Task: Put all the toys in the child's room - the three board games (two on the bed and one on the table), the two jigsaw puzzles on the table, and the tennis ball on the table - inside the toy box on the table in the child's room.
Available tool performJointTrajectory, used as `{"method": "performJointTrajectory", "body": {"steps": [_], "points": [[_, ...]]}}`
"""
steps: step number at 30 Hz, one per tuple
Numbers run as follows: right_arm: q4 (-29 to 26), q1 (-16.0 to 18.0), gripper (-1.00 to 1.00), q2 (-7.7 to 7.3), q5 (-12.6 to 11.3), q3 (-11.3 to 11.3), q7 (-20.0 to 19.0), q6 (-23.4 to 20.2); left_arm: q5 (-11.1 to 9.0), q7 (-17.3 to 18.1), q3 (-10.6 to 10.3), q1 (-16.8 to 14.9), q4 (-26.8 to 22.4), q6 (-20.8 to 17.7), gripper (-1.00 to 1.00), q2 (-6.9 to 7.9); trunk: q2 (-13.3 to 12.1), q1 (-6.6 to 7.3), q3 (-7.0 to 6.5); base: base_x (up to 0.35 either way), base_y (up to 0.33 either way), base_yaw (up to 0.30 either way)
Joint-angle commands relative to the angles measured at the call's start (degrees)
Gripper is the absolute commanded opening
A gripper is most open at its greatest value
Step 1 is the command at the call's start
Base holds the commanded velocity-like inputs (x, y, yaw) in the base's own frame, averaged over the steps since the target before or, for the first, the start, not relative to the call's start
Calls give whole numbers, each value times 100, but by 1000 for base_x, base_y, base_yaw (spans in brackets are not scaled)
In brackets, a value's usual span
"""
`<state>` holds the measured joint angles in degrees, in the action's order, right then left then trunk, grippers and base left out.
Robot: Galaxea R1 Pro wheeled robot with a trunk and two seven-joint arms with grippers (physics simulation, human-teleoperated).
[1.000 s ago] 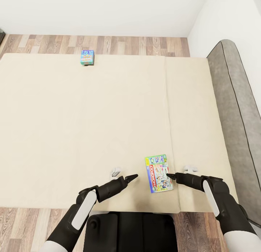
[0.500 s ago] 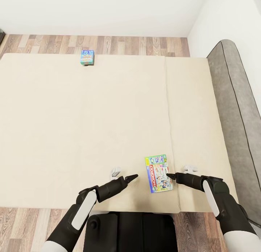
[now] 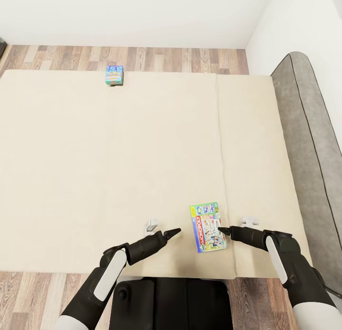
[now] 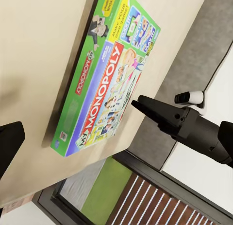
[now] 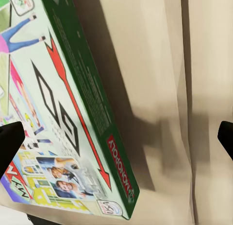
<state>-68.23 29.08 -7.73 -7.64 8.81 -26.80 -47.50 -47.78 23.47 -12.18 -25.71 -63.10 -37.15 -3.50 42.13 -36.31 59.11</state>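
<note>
On the cream bed (image 3: 118, 168) the green-white-red Monopoly board game (image 3: 208, 227) lies flat near the front edge. My right gripper (image 3: 223, 230) is at the box's right edge. It is open, with the box's green side (image 5: 82, 89) between its spread fingertips (image 5: 9, 140). My left gripper (image 3: 173, 232) hovers a short way left of the box, open and holding nothing. Its wrist view looks across the Monopoly lid (image 4: 107, 84) to the right gripper (image 4: 145, 106). A smaller blue board game (image 3: 114, 75) lies at the bed's far edge. The table, toy box, jigsaw puzzles and tennis ball are out of view.
A grey padded headboard (image 3: 308, 144) runs along the bed's right side. A seam (image 3: 221, 149) runs across the mattress, parallel to the headboard. Wood floor (image 3: 180, 59) and a white wall lie beyond the bed. My dark base (image 3: 173, 304) stands against the bed's front edge.
</note>
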Motion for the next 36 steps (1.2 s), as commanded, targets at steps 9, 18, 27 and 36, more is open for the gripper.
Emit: {"method": "performJointTrajectory", "body": {"steps": [9,18,27,36], "points": [[-5,2,100,0,-44,7,8,-35,-30,-1,5,-1,-2,-38,100,-2,4,-2,3,0,22,0],[-4,2,100,0,-44,7,8,-33,-30,-2,5,1,-1,-38,100,-2,4,-2,3,0,113,0],[-6,2,100,0,-44,7,8,-34,-30,-3,5,-2,-1,-38,100,-2,4,-2,3,0,38,0],[-3,2,100,0,-44,7,8,-38,-30,-4,5,-1,-1,-38,100,-2,4,-2,3,0,10,0]]}}
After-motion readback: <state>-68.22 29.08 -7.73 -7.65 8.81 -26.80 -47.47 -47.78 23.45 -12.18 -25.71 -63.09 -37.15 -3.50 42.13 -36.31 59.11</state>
